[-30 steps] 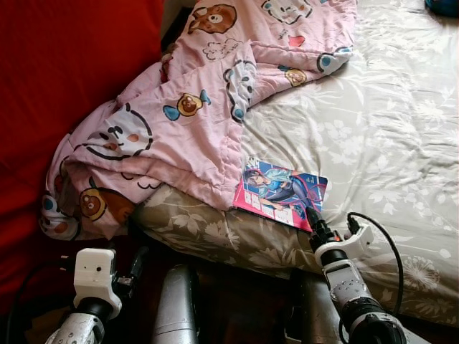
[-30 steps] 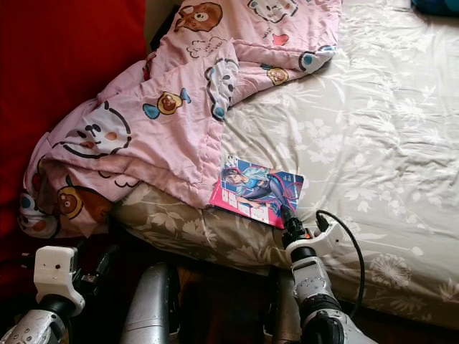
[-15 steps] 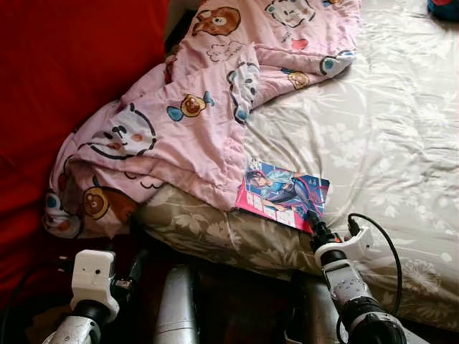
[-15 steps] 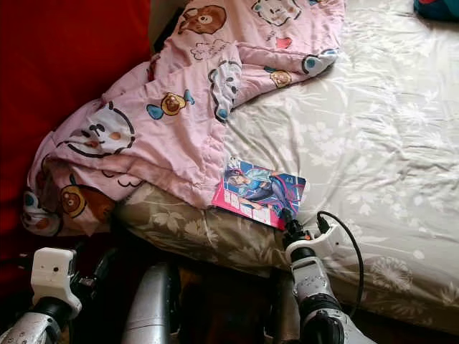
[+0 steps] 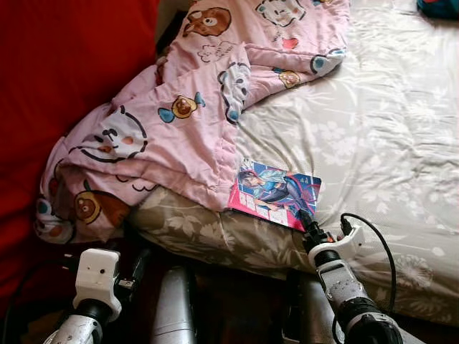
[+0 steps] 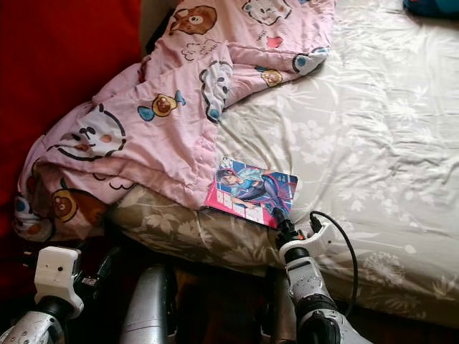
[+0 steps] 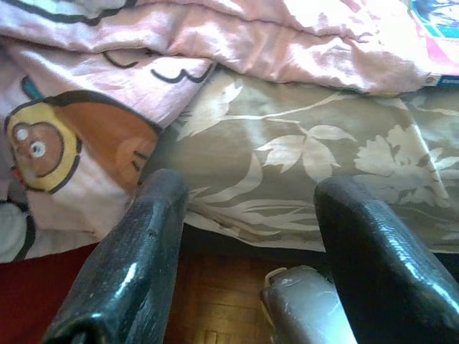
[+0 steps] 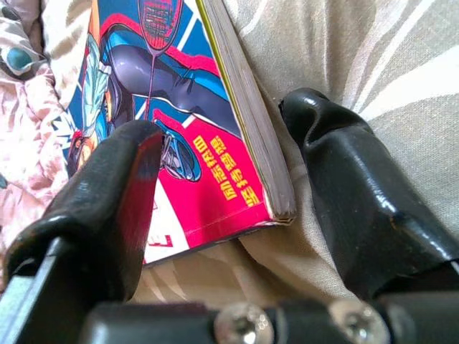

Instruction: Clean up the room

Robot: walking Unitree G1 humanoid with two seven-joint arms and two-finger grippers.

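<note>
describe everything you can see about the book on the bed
The book is a thick paperback with a glossy pink and blue illustrated cover showing a drawn figure and yellow characters. It lies flat, closed, near the edge of the floral sheet; its far corner lies beside the pink cartoon blanket. The open right gripper straddles its near corner, one finger over the cover, one beside the page edge.

One book (image 5: 274, 193), one pink blanket (image 5: 179, 122), one bed (image 5: 380, 136), two end effectors.

A home bedroom. A bed (image 5: 401, 136) with a pale floral sheet carries a rumpled pink cartoon-print quilt (image 5: 179, 122). Wooden floor (image 7: 208, 301) lies below.
</note>
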